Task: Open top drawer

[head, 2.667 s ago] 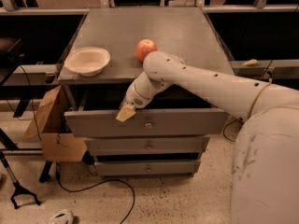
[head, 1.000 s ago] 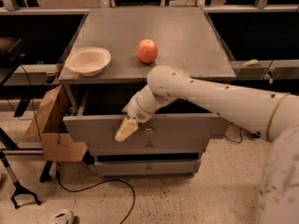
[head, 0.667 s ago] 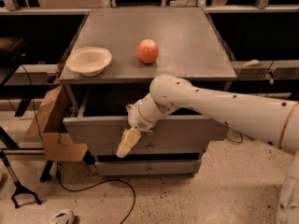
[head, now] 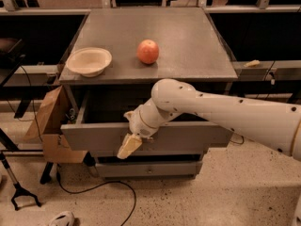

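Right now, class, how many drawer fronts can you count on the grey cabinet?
2: the top drawer, pulled out, with the gripper at its front, and a lower drawer beneath. Another may be hidden between.

Grey cabinet [head: 188, 41], top drawer [head: 193, 136] pulled out, dark gap behind its front panel. The gripper [head: 129, 146] sits at the drawer front, left of centre, angled down-left across the panel's lower edge. White arm [head: 225, 109] enters from the right. On top: bowl [head: 89, 61] at the left edge, apple [head: 147, 51] near it, not touching. Cardboard box [head: 51, 124] at the cabinet's left. Cable [head: 101, 186] on floor.
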{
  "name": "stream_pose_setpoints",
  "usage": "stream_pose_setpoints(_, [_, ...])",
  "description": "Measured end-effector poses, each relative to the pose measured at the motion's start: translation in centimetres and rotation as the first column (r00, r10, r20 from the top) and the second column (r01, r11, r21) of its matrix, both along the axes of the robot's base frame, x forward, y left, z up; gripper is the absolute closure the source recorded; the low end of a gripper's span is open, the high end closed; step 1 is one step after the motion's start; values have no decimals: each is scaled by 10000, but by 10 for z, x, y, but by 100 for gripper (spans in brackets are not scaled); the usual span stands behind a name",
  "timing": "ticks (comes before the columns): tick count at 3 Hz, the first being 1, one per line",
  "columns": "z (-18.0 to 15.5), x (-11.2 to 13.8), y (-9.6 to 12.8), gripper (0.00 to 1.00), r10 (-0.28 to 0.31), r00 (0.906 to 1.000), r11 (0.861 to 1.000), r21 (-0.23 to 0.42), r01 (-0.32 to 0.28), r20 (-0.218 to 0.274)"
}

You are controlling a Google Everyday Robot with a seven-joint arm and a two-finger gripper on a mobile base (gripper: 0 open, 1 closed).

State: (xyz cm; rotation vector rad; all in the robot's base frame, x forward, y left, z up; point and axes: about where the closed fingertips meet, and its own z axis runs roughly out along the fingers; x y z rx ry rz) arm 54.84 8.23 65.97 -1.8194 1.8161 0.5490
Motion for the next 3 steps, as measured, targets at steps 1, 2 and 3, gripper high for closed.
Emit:
stream_pose_setpoints(1, [4, -4, -2, 49, 77, 10000, 10000, -33, -77, 23])
stream_pose_setpoints(2, [5, -16, -9, 72, 344, 9993, 9993, -154, -342, 128])
stream_pose_setpoints(3, [8, -23, -14, 96, 486, 9986, 9986, -233, -481, 229])
